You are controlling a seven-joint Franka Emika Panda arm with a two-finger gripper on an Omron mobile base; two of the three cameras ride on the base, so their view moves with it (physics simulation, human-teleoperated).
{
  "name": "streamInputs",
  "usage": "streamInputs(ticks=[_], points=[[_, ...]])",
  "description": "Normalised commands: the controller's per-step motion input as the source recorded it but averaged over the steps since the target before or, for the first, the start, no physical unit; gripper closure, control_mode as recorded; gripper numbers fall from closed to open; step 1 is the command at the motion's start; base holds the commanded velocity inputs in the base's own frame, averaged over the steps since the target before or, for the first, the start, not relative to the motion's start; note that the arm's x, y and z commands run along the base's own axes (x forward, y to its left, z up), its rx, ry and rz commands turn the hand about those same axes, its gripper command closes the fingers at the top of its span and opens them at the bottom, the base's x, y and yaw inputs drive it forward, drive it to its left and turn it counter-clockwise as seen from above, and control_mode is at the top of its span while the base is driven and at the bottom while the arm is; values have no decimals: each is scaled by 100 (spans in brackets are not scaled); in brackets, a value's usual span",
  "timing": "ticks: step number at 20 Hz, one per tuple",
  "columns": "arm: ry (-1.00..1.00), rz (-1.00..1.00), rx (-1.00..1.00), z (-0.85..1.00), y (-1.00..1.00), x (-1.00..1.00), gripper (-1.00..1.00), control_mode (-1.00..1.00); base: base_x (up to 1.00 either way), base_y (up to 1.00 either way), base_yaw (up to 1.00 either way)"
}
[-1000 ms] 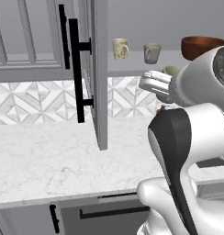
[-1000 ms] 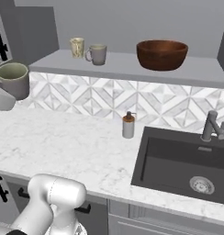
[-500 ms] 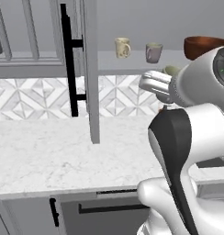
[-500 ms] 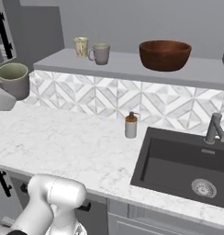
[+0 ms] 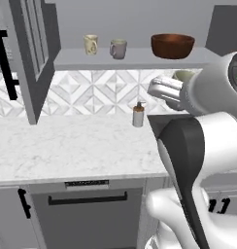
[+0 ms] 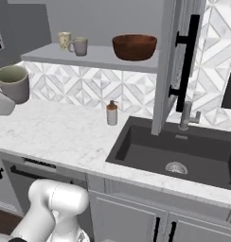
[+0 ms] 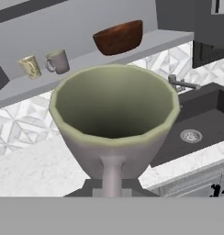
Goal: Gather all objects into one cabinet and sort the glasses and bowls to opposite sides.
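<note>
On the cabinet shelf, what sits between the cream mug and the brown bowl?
One grey mug stands right beside the cream mug; from it to the brown bowl the cabinet shelf is bare, seen in the right base view.

Both base views look forward over the counter [image 5: 67, 141] from behind — sharing the shelf [image 6: 89, 56]. Hand view sits close, facing the same shelf.

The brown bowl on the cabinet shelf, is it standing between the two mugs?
No, the brown bowl stands alone to the right, while the cream mug and the grey mug stand together at the left.
</note>
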Motion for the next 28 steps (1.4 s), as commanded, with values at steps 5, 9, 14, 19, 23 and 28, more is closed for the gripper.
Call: streamInputs(ticks=[5, 9, 14, 19, 23, 28], points=[[0, 0, 0, 0, 0, 0, 100, 100, 85, -32, 0], [0, 0, 0, 0, 0, 0, 100, 100, 100, 16, 0], [0, 0, 0, 0, 0, 0, 100, 100, 88, 3, 0], [0, 0, 0, 0, 0, 0, 100, 100, 43, 1, 0], [0, 0, 0, 0, 0, 0, 100, 100, 0, 0, 0], [0, 0, 0, 0, 0, 0, 100, 100, 0, 0, 0]])
